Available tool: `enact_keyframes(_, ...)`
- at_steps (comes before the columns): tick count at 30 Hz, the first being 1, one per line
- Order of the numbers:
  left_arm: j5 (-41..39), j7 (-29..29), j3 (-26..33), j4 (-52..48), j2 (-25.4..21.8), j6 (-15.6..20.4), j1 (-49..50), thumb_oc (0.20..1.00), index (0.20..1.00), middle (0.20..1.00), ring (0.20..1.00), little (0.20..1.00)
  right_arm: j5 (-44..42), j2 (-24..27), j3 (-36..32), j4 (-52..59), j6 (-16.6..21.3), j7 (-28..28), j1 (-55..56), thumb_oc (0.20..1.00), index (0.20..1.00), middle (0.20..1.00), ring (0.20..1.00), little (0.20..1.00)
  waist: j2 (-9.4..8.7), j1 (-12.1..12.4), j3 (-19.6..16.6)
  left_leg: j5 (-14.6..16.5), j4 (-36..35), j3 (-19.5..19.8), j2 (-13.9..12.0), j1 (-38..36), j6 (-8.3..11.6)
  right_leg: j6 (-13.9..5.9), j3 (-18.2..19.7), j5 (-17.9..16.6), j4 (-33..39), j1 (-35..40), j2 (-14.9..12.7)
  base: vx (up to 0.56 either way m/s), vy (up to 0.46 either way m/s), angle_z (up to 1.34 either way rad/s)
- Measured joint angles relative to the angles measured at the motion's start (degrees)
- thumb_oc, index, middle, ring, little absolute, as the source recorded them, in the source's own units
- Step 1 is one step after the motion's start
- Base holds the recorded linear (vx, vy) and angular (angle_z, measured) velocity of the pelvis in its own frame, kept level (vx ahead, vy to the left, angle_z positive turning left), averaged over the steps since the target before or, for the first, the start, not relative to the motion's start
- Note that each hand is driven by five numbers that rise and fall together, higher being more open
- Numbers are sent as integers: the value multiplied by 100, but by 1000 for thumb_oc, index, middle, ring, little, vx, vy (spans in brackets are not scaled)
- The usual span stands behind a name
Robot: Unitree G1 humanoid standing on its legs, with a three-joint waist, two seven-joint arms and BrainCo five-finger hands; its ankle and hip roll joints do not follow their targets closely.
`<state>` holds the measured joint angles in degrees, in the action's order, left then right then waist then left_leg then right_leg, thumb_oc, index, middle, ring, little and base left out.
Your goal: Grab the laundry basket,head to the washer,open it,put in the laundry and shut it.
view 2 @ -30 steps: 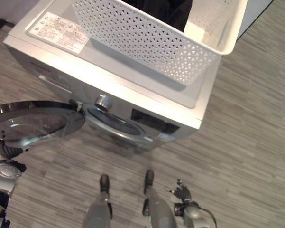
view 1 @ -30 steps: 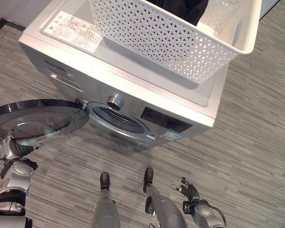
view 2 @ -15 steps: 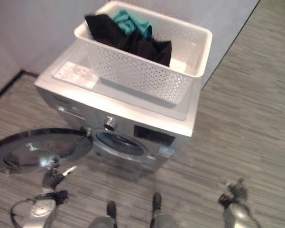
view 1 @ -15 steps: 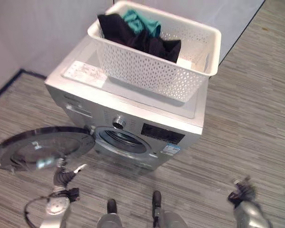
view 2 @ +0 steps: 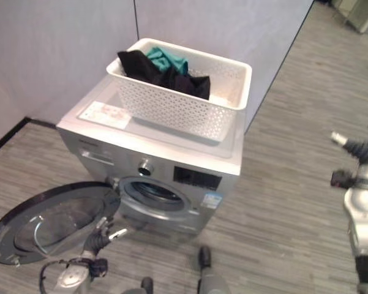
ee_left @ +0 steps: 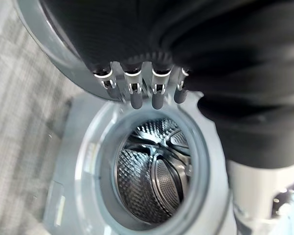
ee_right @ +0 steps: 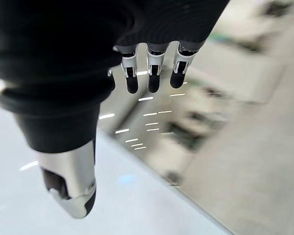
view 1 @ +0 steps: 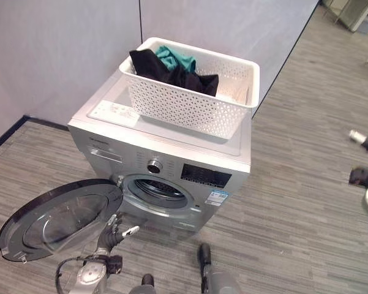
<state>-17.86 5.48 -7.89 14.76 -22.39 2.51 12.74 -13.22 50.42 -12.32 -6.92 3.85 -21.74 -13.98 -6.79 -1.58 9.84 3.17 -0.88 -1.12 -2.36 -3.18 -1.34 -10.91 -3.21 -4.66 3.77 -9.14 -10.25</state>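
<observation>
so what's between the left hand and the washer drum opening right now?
Nothing. In the left wrist view the left hand looks straight into the empty drum. In the left eye view the open door sits off to its side.

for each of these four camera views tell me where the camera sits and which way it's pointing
Left eye view: on the head, looking down at the washer, its open door and the laundry basket on top; left hand low, right hand at the edge.
Right eye view: beside it, same scene, slightly shifted.
Left wrist view: on the left wrist, looking past straight fingers into the drum.
Right wrist view: on the right wrist, facing away from the washer; fingers relaxed.
Shared: both eye views and the left wrist show the washer opening.
</observation>
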Motion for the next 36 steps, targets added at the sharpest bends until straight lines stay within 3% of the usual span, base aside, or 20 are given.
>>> enact_keyframes(1,1,13,1,9,-41,0,-51,1000,1000,1000,1000,1000,66,393,467,-148,-38,-34,-615,1000,1000,1000,1000,1000,-142,16,2,-40,-143,44,56,-179,227,-105,-213,274,134,207,-96,234,-104,28)
enact_keyframes(4,10,16,-161,-4,61,2,-213,1000,1000,1000,1000,1000,349,890,1164,-346,-107,-28,-1678,1000,1000,1000,1000,1000,57,90,-3,-19,-119,356,-285,-238,269,-109,-203,0,159,322,303,245,-123,25)
enact_keyframes(5,31,16,-223,2,121,2,-259,1000,1000,1000,1000,1000,467,999,1344,-397,-140,-24,-1962,1000,1000,1000,1000,1000,50,79,-4,90,-135,484,-453,-376,401,98,-224,-269,156,487,465,385,-243,41)
enact_keyframes(7,25,27,-268,63,308,3,-312,1000,1000,1000,1000,1000,489,1197,1831,-659,-231,23,-2415,1000,1000,1000,1000,1000,140,-47,-84,251,-22,709,-699,-384,631,229,-263,-329,128,703,708,227,-177,46)
enact_keyframes(10,-12,27,-368,86,333,31,-371,1000,1000,1000,1000,1000,494,1229,2262,-899,-232,105,-2986,1000,1000,1000,1000,1000,108,-85,-174,415,76,791,-966,-495,769,664,-434,-321,113,881,966,145,-332,22)
enact_keyframes(11,-28,0,-382,321,251,48,-618,1000,1000,1000,1000,1000,461,1210,2770,-1221,-266,212,-3496,1000,1000,1000,1000,1000,-21,-141,-185,676,1569,848,-982,243,1233,1087,-470,-245,-31,807,1056,-9,-286,22)
enact_keyframes(12,-28,-12,-377,371,161,50,-755,1000,1000,1000,1000,1000,450,1256,2898,-1261,-283,318,-3725,1000,1000,1000,1000,1000,-132,-77,-194,698,2735,848,-950,916,1157,1191,-524,-294,7,799,1038,-26,-211,15)
enact_keyframes(14,-136,-10,-286,421,98,63,-832,1000,1000,1000,1000,1000,429,1101,3552,-1606,-231,325,-4712,1000,1000,1000,1000,1000,-78,257,-125,268,4179,1215,-902,1545,1015,1401,-350,-111,-304,707,1349,6,-101,-59)
enact_keyframes(15,-194,-10,-260,444,-65,58,-787,1000,1000,1000,1000,1000,378,842,3980,-1823,-228,328,-5201,1000,1000,1000,1000,1000,-129,457,-109,-298,4838,1577,-794,1784,1053,1414,-211,-72,-403,790,1425,69,-9,-61)
enact_keyframes(16,-198,-8,-223,441,-139,60,-795,1000,1000,1000,1000,1000,357,788,4159,-1846,-190,336,-5370,1000,1000,1000,1000,1000,-249,473,-70,-645,4904,1650,-742,1840,1034,1488,-232,-16,-402,869,1403,137,16,-20)
enact_keyframes(17,-210,-2,-209,418,-181,61,-812,1000,1000,1000,1000,1000,327,724,4326,-1939,-182,359,-5642,1000,1000,1000,1000,1000,-379,474,-20,-747,4993,1622,-813,1892,946,1528,-249,6,-416,940,1343,169,129,27)
enact_keyframes(19,-235,-9,-225,372,-254,64,-814,1000,1000,1000,1000,1000,327,471,4422,-2211,-186,367,-6050,1000,1000,1000,1000,1000,-458,448,0,-426,4545,1376,-1328,2054,764,1635,-288,83,-311,970,1334,202,206,24)
enact_keyframes(20,-243,14,-206,370,-196,63,-784,1000,1000,1000,1000,1000,326,283,4664,-2457,-257,406,-6340,1000,1000,1000,1000,1000,-455,416,26,-438,2631,1209,-1905,1643,900,1602,-290,136,-261,1010,1347,185,244,16)
enact_keyframes(21,-245,15,-203,342,-100,64,-721,1000,1000,1000,1000,1000,327,279,4702,-2361,-251,445,-6291,1000,1000,1000,1000,1000,-397,457,67,-537,1768,1192,-2036,1350,1058,1616,-250,163,-275,1077,1310,214,236,4)
enact_keyframes(24,-251,35,-245,391,16,70,-616,1000,1000,1000,1000,1000,339,161,4842,-2587,-274,475,-6206,1000,1000,1000,1000,1000,-77,439,9,-746,-293,1178,-2250,714,1376,1301,-132,133,89,1338,1327,182,216,-10)
enact_keyframes(29,-249,94,-261,487,57,76,-569,1000,1000,1000,1000,1000,340,275,4904,-2730,-394,580,-6137,1000,1000,1000,1000,1000,400,465,-24,-768,-265,1761,-1972,628,1262,857,98,156,120,1533,1280,151,336,-27)
enact_keyframes(30,-249,54,-289,461,-48,83,-573,1000,1000,1000,1000,1000,338,301,4857,-2751,-403,593,-5961,1000,1000,1000,1000,1000,256,398,-92,-720,15,1728,-1553,735,1515,724,118,196,119,1569,994,62,446,-3)
enact_keyframes(32,-247,48,-267,485,-226,75,-717,1000,1000,1000,1000,1000,422,196,4864,-2777,-443,730,-5998,1000,1000,1000,1000,1000,15,409,-125,-475,465,1559,-1060,926,1268,764,203,81,116,1517,497,50,525,-7)
enact_keyframes(35,-244,-21,-639,524,-310,34,-701,1000,1000,1000,1000,1000,629,-615,5064,-3230,-481,910,-6540,1000,1000,1000,1000,1000,181,602,-98,115,1281,1173,-505,917,805,1041,582,-217,99,1539,-21,66,412,-66)
enact_keyframes(36,-245,-50,-637,540,-311,26,-682,1000,1000,1000,1000,1000,698,-706,5132,-3335,-471,983,-6559,1000,1000,1000,1000,1000,140,626,-109,212,1454,1079,-287,931,648,1046,529,-322,6,1469,-141,21,431,-77)
